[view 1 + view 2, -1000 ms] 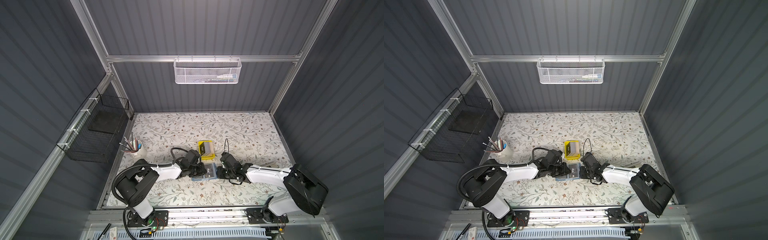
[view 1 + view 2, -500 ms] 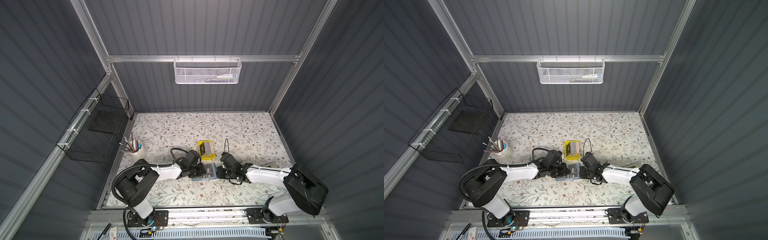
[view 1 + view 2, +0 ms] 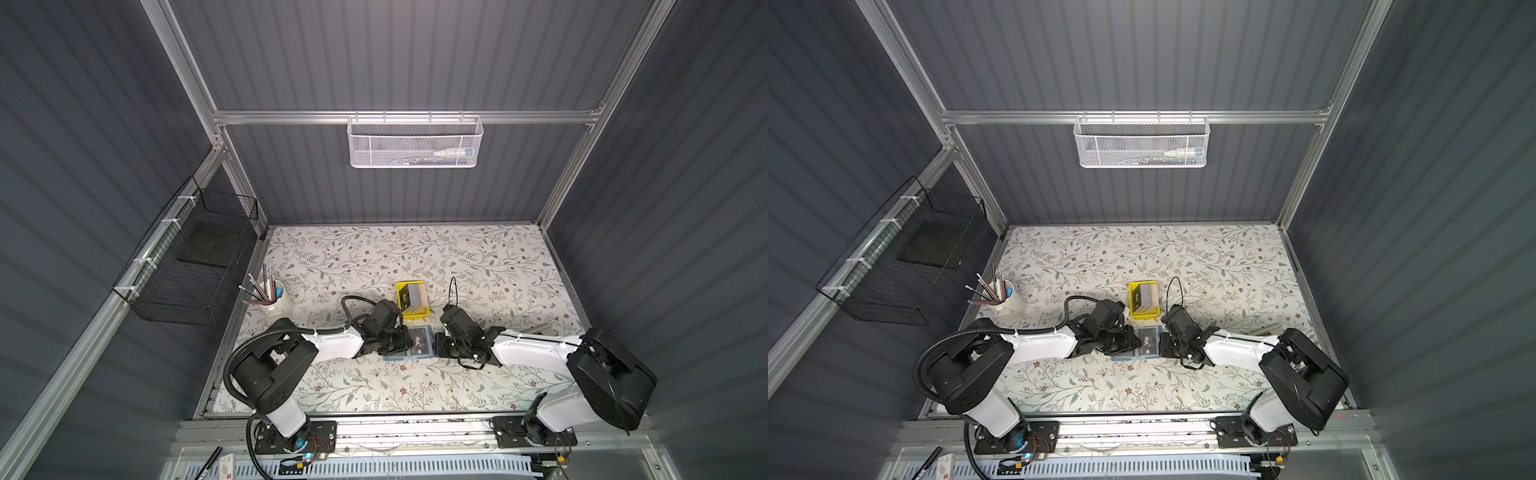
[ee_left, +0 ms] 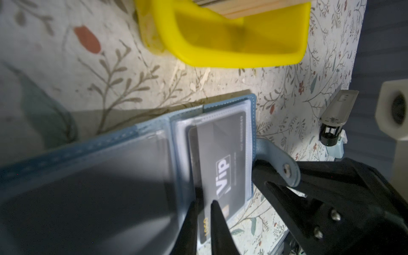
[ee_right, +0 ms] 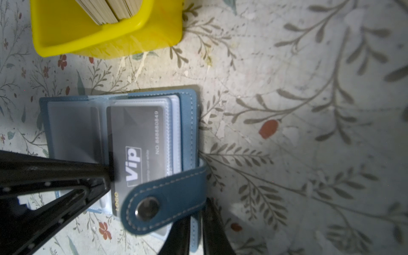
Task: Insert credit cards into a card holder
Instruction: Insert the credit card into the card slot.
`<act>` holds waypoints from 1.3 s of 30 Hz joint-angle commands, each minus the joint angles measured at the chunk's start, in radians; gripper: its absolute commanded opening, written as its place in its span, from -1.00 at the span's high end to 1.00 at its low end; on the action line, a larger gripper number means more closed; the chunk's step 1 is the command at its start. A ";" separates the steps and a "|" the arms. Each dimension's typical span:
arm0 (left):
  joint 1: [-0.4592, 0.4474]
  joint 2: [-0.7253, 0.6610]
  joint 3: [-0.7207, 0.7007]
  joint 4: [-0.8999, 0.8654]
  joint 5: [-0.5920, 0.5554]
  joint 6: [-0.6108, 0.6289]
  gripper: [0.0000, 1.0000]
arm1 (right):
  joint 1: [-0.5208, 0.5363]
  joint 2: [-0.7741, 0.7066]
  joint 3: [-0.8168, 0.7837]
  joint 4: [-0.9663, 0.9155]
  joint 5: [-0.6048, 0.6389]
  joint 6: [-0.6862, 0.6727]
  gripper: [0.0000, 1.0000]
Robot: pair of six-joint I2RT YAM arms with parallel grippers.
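A floral-covered table fills the floor of a grey-walled cell. On the side wall hangs a black wire basket holding a dark flat slab. On the back rail hangs a white mesh basket; its contents are too small to name. A white cup of pens stands at the table's edge.

Near the middle sits a yellow tray with a stack of credit cards standing on edge. Just in front of it, between the two arms, the blue card holder lies open.

A black "Vip" credit card lies partly under a clear sleeve, slightly askew. How deep it sits is unclear, since the snap strap covers one corner.

The left gripper is nearly closed and pinches the card's inner edge. The right gripper is nearly closed and clamps the holder's cover edge beside the strap. The holder's other page is blurred.
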 commanded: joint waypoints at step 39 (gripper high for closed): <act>-0.012 -0.019 0.000 -0.055 -0.068 0.058 0.74 | 0.011 -0.077 -0.025 0.029 -0.025 0.042 0.66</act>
